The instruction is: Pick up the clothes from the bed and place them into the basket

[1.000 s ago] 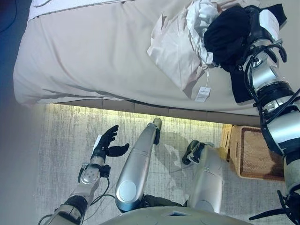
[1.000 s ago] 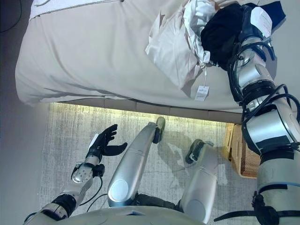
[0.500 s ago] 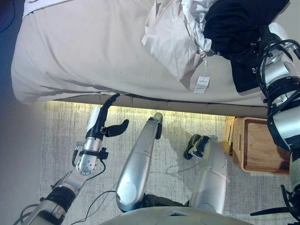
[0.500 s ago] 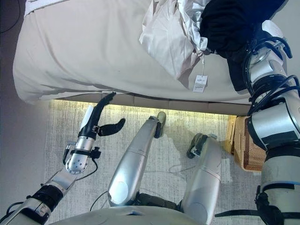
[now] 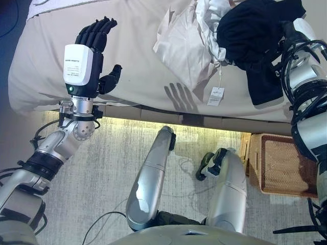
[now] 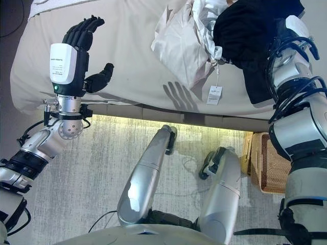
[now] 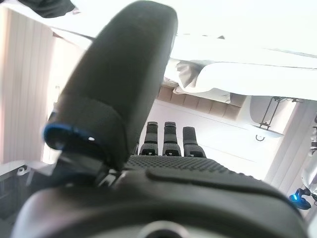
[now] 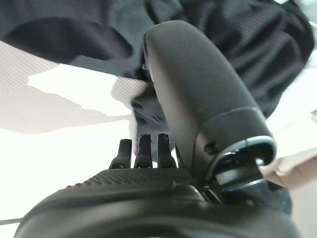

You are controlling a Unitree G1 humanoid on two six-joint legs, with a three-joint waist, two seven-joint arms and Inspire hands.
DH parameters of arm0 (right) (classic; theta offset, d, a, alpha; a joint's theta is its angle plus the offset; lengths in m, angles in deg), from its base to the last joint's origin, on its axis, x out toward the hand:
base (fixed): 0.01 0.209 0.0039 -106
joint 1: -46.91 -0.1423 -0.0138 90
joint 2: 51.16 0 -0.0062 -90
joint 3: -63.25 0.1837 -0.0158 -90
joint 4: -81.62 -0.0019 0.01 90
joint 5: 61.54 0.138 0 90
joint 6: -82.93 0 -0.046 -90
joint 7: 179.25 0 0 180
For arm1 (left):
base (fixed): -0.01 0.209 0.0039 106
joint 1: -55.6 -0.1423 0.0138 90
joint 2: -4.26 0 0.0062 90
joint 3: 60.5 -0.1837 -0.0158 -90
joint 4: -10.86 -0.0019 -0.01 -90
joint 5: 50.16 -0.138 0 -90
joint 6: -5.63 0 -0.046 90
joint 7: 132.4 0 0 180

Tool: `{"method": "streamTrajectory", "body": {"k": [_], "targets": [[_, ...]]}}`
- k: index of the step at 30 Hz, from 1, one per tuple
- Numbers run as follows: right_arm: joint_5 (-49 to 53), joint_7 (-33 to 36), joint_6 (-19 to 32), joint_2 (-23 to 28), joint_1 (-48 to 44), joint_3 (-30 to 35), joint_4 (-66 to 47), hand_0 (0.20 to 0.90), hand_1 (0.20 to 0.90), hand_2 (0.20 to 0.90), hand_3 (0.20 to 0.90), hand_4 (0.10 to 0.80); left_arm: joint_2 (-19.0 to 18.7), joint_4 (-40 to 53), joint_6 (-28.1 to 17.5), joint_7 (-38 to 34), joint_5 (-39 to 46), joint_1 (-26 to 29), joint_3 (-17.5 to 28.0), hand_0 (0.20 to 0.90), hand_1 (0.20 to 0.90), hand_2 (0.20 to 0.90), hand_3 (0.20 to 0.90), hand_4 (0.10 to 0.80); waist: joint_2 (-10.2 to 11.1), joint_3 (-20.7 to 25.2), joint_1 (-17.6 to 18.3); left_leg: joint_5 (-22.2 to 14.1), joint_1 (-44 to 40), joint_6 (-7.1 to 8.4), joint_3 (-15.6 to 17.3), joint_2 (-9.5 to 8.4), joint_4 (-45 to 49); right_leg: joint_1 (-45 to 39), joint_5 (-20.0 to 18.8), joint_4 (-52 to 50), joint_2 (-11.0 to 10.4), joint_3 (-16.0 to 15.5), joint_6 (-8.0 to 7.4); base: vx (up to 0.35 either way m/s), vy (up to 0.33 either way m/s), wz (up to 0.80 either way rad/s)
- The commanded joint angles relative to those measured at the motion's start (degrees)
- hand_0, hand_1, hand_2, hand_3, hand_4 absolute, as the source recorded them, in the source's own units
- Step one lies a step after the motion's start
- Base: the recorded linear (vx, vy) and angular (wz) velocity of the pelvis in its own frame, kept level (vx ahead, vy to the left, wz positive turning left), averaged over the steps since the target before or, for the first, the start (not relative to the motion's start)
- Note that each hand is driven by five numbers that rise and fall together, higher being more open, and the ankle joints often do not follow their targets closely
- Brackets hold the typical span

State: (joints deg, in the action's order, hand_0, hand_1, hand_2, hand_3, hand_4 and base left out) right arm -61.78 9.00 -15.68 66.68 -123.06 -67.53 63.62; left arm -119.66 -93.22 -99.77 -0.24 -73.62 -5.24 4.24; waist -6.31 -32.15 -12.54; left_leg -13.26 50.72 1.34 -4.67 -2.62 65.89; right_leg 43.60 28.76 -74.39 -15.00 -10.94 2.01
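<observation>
A pile of clothes lies at the bed's far right: a cream garment with a hanging tag, a white one and a black garment. My right hand lies against the black garment's right side. In the right wrist view its fingers look straight and its thumb rests on the black cloth. Raised over the bed's left part, my left hand is open and holds nothing, with straight fingers. The woven basket stands on the floor at the lower right.
The bed's front edge runs across the view, with a lit strip under it. A grey rug covers the floor in front. A pillow or folded white sheet shows at the bed's far left corner.
My left hand has risen from near the floor to above the bed's left side, still open. The right hand has stayed at the black garment. The view has shifted a little.
</observation>
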Motion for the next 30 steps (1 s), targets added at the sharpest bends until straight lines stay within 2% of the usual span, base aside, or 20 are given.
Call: {"method": "streamTrajectory", "body": {"k": [1, 10, 18, 22, 23, 25, 30], "targets": [[3.1, 2.3, 3.6, -0.1, -9.1, -2.0, 0.7, 0.900, 0.900, 0.900, 0.900, 0.800, -2.2, 4.7, -3.0, -1.3, 2.4, 1.2, 4.3, 0.900, 0.900, 0.900, 0.900, 0.800, 1.7, 3.3, -1.9, -1.6, -2.8, -4.51, 5.8, -1.95, -0.9, 0.2, -6.4, 0.8, 5.2, -3.6, 2.80, 0.080, -0.072, 0.09], [4.8, 0.4, 3.9, -2.4, -11.4, -2.7, 1.4, 0.900, 0.900, 0.900, 0.900, 0.800, -1.8, 7.1, -5.4, 2.8, 3.4, -2.1, 4.7, 0.900, 0.900, 0.900, 0.900, 0.800, 1.3, 2.4, -3.6, -0.4, -0.3, -4.07, 5.4, -2.00, 0.1, 2.1, -6.8, -0.8, 5.1, -4.4, 2.07, 0.032, -0.047, 0.04], [4.5, -4.1, 0.8, -4.1, -12.8, -6.7, 2.2, 0.900, 0.900, 0.900, 0.900, 0.800, -1.8, 9.0, -8.1, 1.6, 2.7, -3.2, 4.7, 0.900, 0.900, 0.900, 0.900, 0.800, 0.4, 2.4, -5.3, 0.9, 5.6, -3.58, 4.5, -2.79, -0.2, 7.4, -7.4, -1.4, 4.8, -4.8, 1.23, -0.061, -0.043, 0.14], [5.5, -4.2, -0.3, -4.5, -13.3, -8.1, 2.6, 0.900, 0.900, 0.900, 0.900, 0.800, -2.6, 9.6, -9.2, 1.1, 2.7, -2.7, 5.1, 0.900, 0.900, 0.900, 0.900, 0.800, 0.4, 2.4, -5.8, 1.3, 7.6, -3.58, 4.2, -2.95, -0.8, 9.2, -7.6, -1.2, 5.0, -5.2, 0.86, -0.085, -0.047, -0.01], [6.2, -3.7, -0.4, -4.5, -13.5, -8.1, 2.7, 0.564, 0.564, 0.564, 0.507, 0.407, -2.8, 9.9, -9.4, 1.3, 2.3, -2.5, 5.2, 0.900, 0.900, 0.900, 0.900, 0.800, 0.3, 2.4, -5.9, 1.4, 8.3, -3.45, 4.1, -3.00, -0.8, 9.7, -7.6, -1.4, 5.0, -5.4, 0.75, -0.069, -0.050, -0.02], [8.0, -2.8, 0.6, -4.3, -13.9, -8.0, 2.8, 0.300, 0.300, 0.300, 0.200, 0.100, -3.2, 10.1, -9.8, 1.3, 2.3, -2.3, 5.4, 0.900, 0.900, 0.900, 0.900, 0.800, 0.3, 2.4, -6.0, 1.5, 9.2, -3.29, 3.9, -3.00, -0.8, 10.3, -7.4, -1.6, 5.0, -5.5, 0.56, -0.081, -0.055, -0.01], [7.2, -1.1, 0.4, -2.4, -13.5, -7.0, 2.0, 0.300, 0.300, 0.300, 0.200, 0.100, -3.8, 10.6, -9.8, 1.4, 2.3, -1.8, 5.7, 0.900, 0.900, 0.900, 0.900, 0.800, 0.7, 2.4, -5.6, 1.7, 9.6, -3.05, 3.7, -2.88, -1.3, 10.7, -7.6, -1.5, 5.1, -5.7, 0.11, -0.052, -0.051, -0.02]]}}
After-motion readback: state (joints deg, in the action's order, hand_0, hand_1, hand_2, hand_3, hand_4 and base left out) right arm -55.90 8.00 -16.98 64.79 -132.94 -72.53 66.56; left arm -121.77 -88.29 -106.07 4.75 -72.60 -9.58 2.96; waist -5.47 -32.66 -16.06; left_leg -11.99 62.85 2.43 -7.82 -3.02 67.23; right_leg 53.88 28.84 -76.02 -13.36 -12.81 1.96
